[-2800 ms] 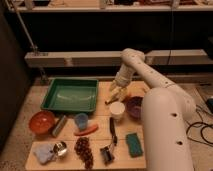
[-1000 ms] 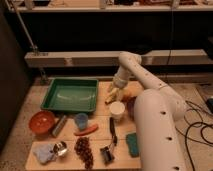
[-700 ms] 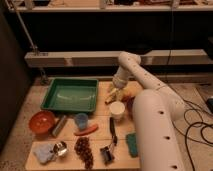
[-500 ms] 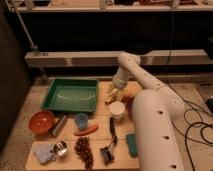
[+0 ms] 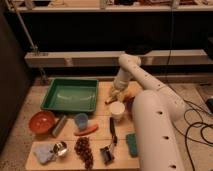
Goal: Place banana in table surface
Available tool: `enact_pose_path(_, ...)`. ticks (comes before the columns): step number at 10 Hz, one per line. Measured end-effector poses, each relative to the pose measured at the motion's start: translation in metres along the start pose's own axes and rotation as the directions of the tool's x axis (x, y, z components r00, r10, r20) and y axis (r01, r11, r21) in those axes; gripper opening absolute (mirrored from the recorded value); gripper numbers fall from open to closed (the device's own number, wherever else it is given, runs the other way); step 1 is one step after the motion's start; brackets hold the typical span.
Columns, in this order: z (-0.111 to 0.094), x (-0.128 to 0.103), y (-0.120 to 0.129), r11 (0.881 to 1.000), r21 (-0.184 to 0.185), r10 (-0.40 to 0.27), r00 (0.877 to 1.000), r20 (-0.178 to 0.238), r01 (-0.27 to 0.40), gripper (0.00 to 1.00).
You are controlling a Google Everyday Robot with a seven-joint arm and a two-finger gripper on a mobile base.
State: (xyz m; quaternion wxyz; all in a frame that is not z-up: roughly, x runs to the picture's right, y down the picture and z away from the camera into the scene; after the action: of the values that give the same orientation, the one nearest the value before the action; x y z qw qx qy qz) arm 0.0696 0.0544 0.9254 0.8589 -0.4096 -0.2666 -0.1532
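The banana (image 5: 113, 95), small and pale yellow, lies on the light wooden table surface (image 5: 102, 118) between the green tray and a round yellow-orange fruit (image 5: 129, 96). My gripper (image 5: 118, 90) hangs tilted over it at the end of the white arm, its tips right at the banana's upper end. The jaws stand open; whether they touch the banana I cannot tell. The arm's thick white body fills the lower right and hides that side of the table.
A green tray (image 5: 69, 108) stands left of the banana and a white cup (image 5: 116, 109) just in front of it. Nearer lie a carrot (image 5: 86, 130), blue cup (image 5: 81, 120), red bowl (image 5: 41, 121), grapes (image 5: 83, 148), black brush (image 5: 111, 142) and green sponge (image 5: 132, 145).
Since the earliest frame the gripper has come down and slightly left to the table beside the tray. Over the last second the gripper has moved slightly.
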Motion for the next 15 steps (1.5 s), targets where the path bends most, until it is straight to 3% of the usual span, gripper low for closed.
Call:
enact_pose_path(2,0.002,0.003,0.004,1.0,0.0,0.004,1.0,0.03,-0.004,0.53)
enact_pose_path(3,-0.002,0.002,0.004,1.0,0.004,0.002,0.999,0.038,-0.003,0.38)
enact_pose_path(7,-0.002,-0.003,0.0,1.0,0.007,-0.008,0.998,0.067,0.007,0.03)
enact_pose_path(10,-0.008,-0.006,-0.002,1.0,0.018,-0.012,0.995,0.101,0.011,0.0)
enact_pose_path(15,-0.047,-0.026,-0.008,0.996,0.067,-0.066,0.994,0.082,0.06,0.0)
